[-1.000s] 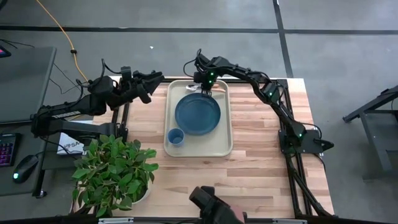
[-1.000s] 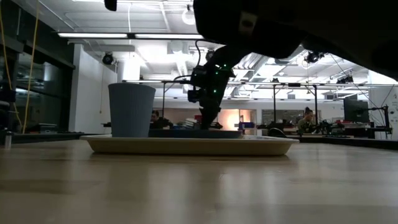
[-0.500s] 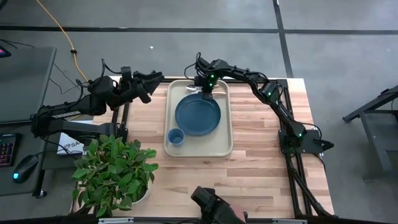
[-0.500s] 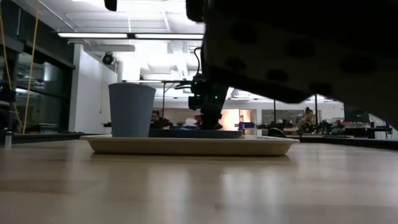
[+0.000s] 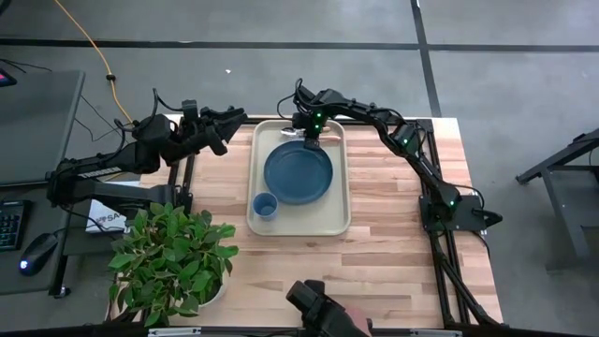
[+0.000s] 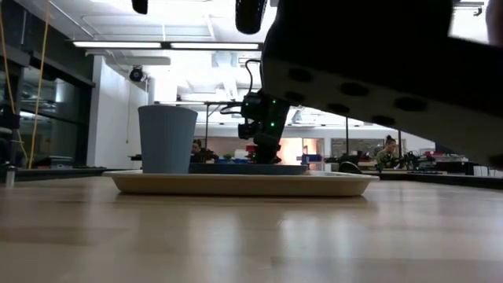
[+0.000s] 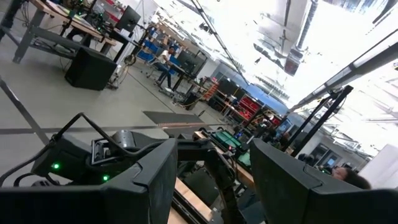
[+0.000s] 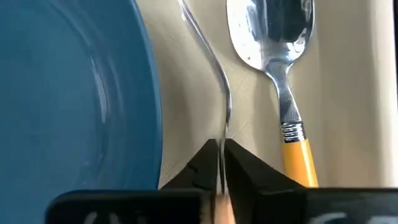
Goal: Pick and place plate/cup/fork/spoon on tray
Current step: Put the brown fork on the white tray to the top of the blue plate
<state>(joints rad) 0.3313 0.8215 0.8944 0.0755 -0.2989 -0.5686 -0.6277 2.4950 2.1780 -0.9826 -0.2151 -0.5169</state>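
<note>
The beige tray [image 5: 343, 192] lies mid-table. On it rest the dark-blue plate [image 5: 298, 171] and the small blue cup [image 5: 264, 205], upright near the tray's near left corner. The spoon [image 8: 278, 74] lies flat on the tray's far strip, beyond the plate [image 8: 68, 93]. My right gripper [image 5: 312, 139] is low over the tray's far end, shut on the fork [image 8: 217, 81], which runs between plate and spoon. My left gripper [image 5: 234, 120] is open and empty, raised past the table's far left corner. My right gripper pinches the fork at the silver neck just above its handle [image 8: 221, 163] between its two fingers. The fingers point nearly straight down and straddle the fork. The fork is turned on its edge, tines toward the table's left; whether it touches the tray I cannot tell.
A potted plant [image 5: 173, 257] stands at the table's near left corner. A large dark thing [image 5: 323, 314] sits at the near edge and fills the upper right of the low view [image 6: 377, 71]. Bare wood lies right of the tray [image 5: 402, 215].
My right gripper has sunk a little toward the tray's far end and shifted slightly toward the near edge, still shut on the fork. The dark thing at the near edge has moved across the low view.
</note>
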